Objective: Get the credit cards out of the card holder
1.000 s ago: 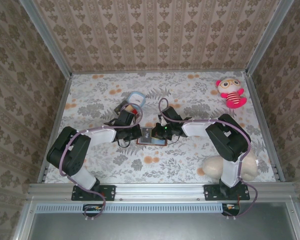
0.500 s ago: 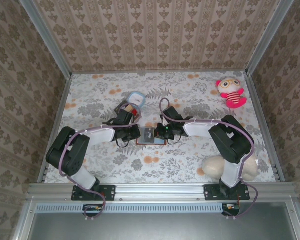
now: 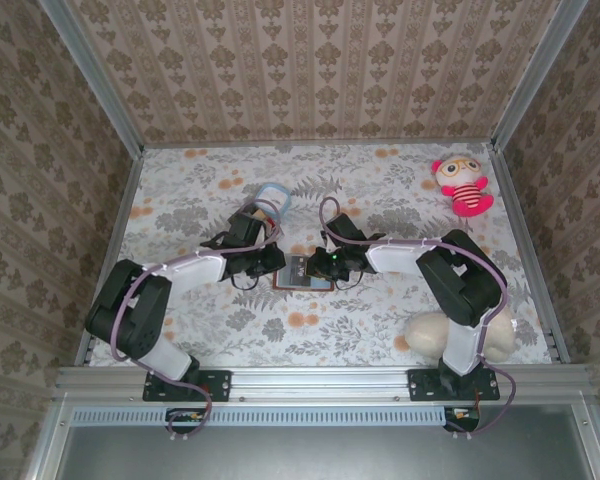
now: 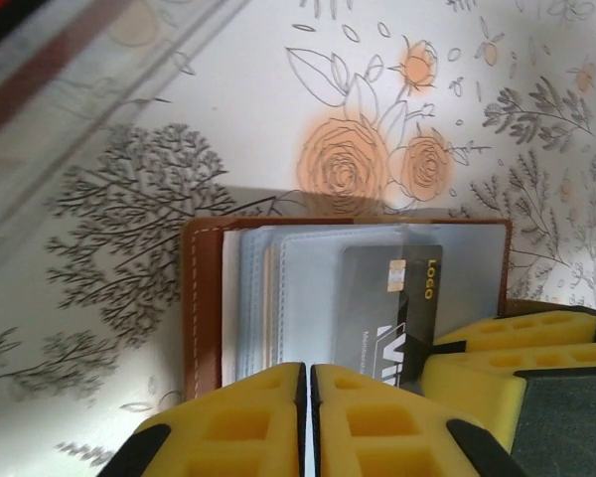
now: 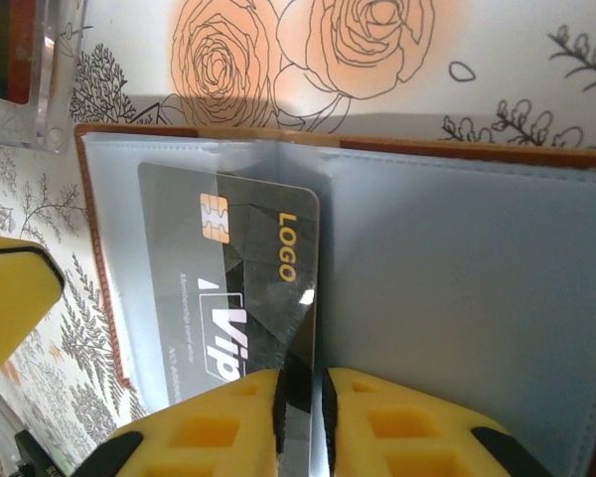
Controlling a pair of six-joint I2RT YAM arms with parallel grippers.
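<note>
My right gripper (image 5: 300,422) is slightly open over the edge of the dark card (image 5: 228,288); my left gripper (image 4: 308,407), pressed together, sits at the edge of the open card holder (image 4: 204,298) on the table (image 4: 427,60). Step in hand: extracting this card. Next, I judge, pull it straight along its sleeve (image 4: 308,278) while the left anchors the holder.

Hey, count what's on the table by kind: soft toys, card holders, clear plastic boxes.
soft toys: 2 (pink doll, beige plush)
card holder: 1
clear plastic box: 1
total: 4
</note>
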